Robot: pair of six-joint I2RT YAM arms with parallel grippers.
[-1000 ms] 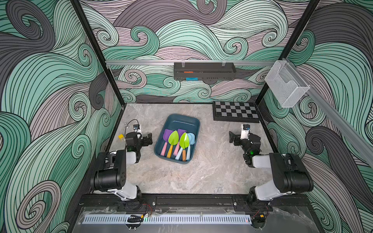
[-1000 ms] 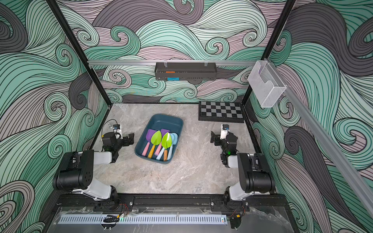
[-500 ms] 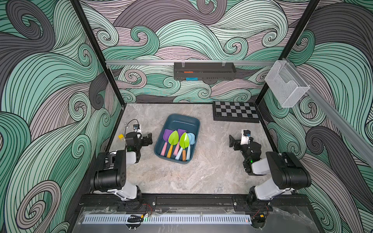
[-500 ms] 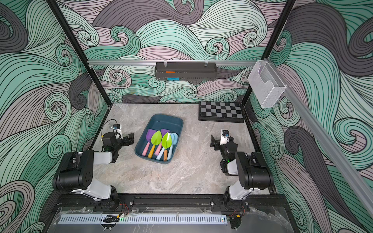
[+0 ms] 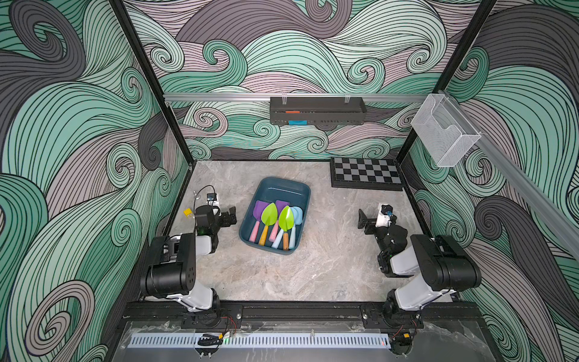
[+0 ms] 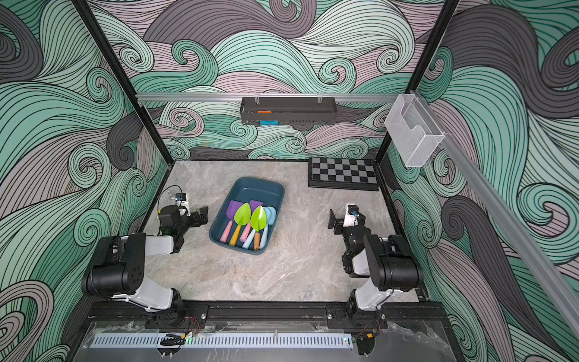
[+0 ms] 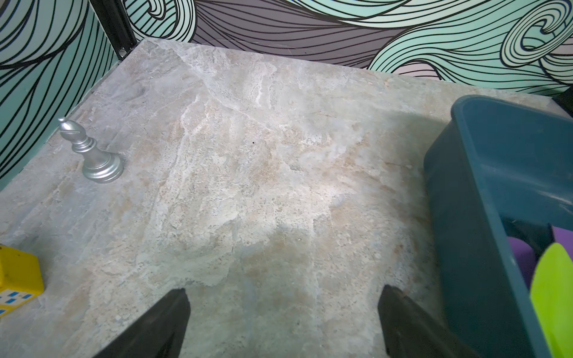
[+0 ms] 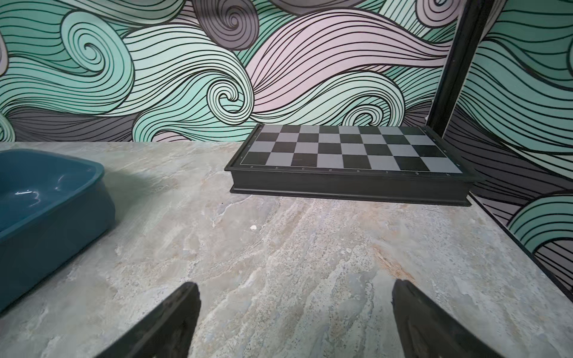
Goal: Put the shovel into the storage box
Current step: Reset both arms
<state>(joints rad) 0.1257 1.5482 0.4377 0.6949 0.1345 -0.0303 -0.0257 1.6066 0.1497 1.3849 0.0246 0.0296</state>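
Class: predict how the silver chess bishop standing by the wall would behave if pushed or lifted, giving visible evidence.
The silver bishop is tall and slim above a flared round base, so a high push would probably tip it. Once down, it would likely roll in an arc. Its glossy finish may make it slippery to grip.

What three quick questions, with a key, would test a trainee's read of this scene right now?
1. True or false: the left gripper and the right gripper are both open and empty.
2. Where do the shovels lie? A on the chessboard; B in the storage box; C in the wall basket.
3. Fill in: the silver bishop stands nearer the ___ gripper.
Key: 1 true; 2 B; 3 left.
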